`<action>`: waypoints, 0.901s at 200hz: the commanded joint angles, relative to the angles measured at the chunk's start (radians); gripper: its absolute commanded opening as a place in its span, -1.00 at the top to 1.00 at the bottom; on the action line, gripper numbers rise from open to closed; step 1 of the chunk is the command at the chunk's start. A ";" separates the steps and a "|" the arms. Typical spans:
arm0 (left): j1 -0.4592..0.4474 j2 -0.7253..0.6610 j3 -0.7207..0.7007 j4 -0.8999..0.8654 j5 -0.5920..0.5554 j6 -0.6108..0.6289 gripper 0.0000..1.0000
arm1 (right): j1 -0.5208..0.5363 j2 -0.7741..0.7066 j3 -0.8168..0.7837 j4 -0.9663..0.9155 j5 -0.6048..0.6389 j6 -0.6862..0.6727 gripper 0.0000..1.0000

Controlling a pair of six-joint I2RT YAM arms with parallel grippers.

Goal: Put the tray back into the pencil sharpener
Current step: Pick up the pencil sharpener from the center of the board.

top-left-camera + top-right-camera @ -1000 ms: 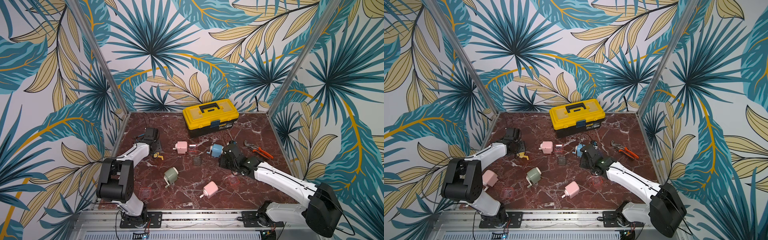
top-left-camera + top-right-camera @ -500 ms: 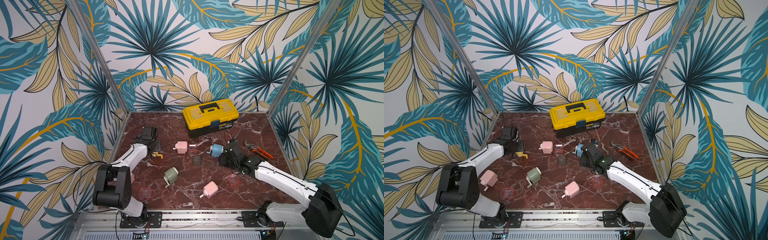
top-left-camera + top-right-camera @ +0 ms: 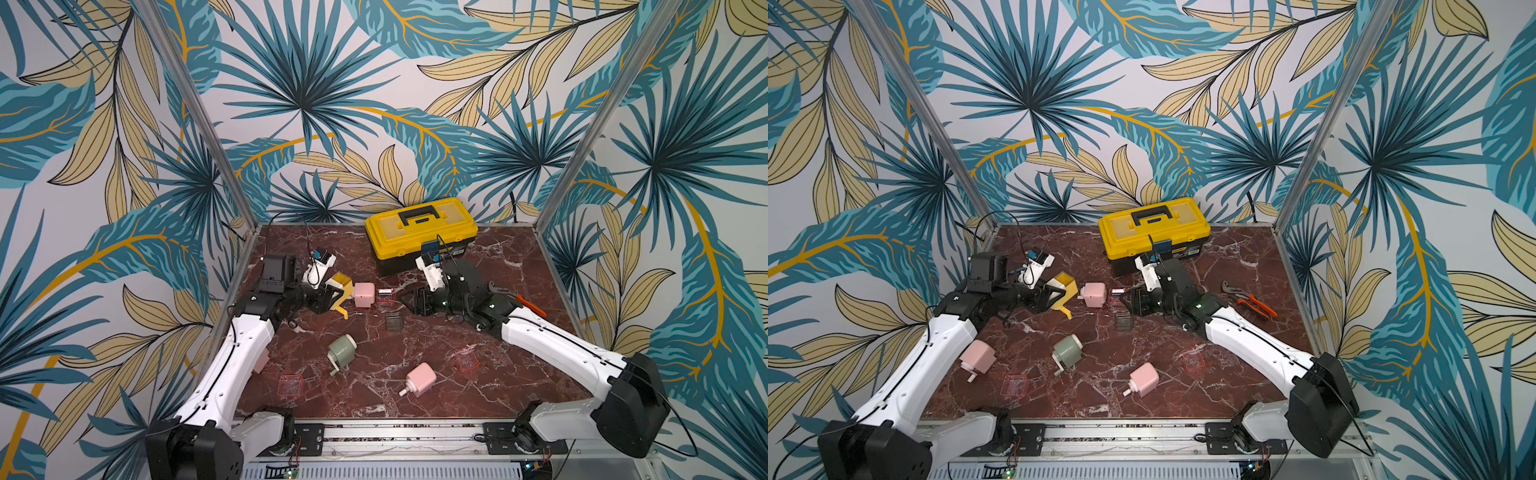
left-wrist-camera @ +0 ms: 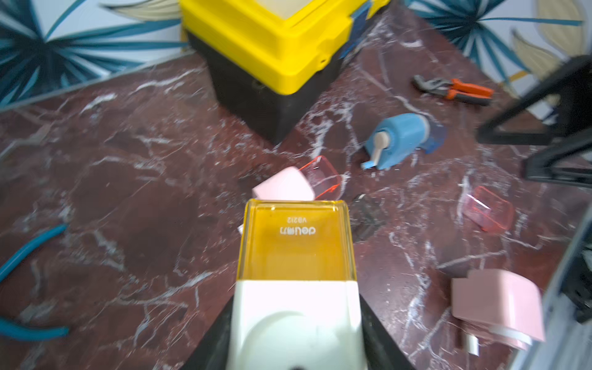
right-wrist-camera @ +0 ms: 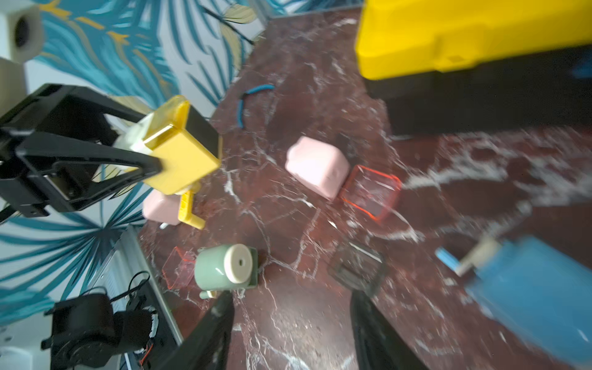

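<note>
My left gripper (image 3: 329, 297) is shut on a yellow pencil sharpener (image 3: 341, 286) and holds it off the table, left of centre; its white front shows at the bottom middle of the left wrist view (image 4: 296, 320). Open and empty, my right gripper (image 3: 405, 297) hovers over the table (image 5: 290, 294), pointing at a clear red tray (image 3: 384, 296). That tray lies against a pink sharpener (image 3: 364, 294). A smoky dark tray (image 3: 392, 322) lies just in front of them. The right wrist view shows the red tray (image 5: 370, 192) and the dark tray (image 5: 357, 272) ahead of my open fingers.
A yellow toolbox (image 3: 420, 230) stands at the back, with pliers (image 3: 1252, 300) at the right. A blue sharpener (image 4: 400, 139) lies beside my right arm. A green sharpener (image 3: 341, 351), more pink sharpeners (image 3: 419, 379) (image 3: 977, 356) and red trays (image 3: 467, 358) (image 3: 291, 384) lie toward the front.
My left gripper has lifted the yellow sharpener and carried it right, toward the centre. The right gripper has opened wider and moved left, away from the blue sharpener.
</note>
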 commanded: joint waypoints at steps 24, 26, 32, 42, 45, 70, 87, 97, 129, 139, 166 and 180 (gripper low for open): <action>-0.010 -0.058 0.006 -0.015 0.364 0.196 0.82 | 0.000 0.088 0.143 0.096 -0.345 -0.362 -0.48; -0.010 -0.059 0.005 -0.015 0.372 0.201 0.82 | 0.000 0.091 0.145 0.097 -0.352 -0.370 -0.50; -0.011 -0.063 0.006 -0.018 0.394 0.214 0.83 | -0.001 0.095 0.155 0.097 -0.374 -0.403 -0.51; -0.012 -0.063 0.009 -0.023 0.424 0.231 0.83 | -0.001 0.104 0.163 0.097 -0.417 -0.447 -0.55; -0.012 -0.064 0.010 -0.024 0.432 0.234 0.84 | 0.000 0.106 0.166 0.098 -0.430 -0.463 -0.55; -0.017 -0.059 0.021 -0.041 0.476 0.259 0.85 | -0.001 0.149 0.230 0.024 -0.542 -0.570 -0.54; -0.022 -0.058 0.024 -0.044 0.505 0.262 0.85 | 0.000 0.190 0.294 -0.059 -0.610 -0.625 -0.52; -0.025 -0.056 0.025 -0.046 0.512 0.263 0.85 | 0.001 0.211 0.328 -0.105 -0.653 -0.652 -0.50; -0.028 -0.056 0.028 -0.054 0.532 0.268 0.85 | 0.007 0.254 0.391 -0.240 -0.729 -0.739 -0.47; -0.030 -0.056 0.031 -0.055 0.538 0.266 0.85 | 0.008 0.263 0.400 -0.274 -0.736 -0.767 -0.45; -0.034 -0.054 0.033 -0.058 0.548 0.262 0.85 | 0.012 0.276 0.406 -0.311 -0.737 -0.804 -0.40; -0.036 -0.052 0.035 -0.058 0.551 0.258 0.85 | 0.020 0.285 0.411 -0.311 -0.736 -0.813 -0.36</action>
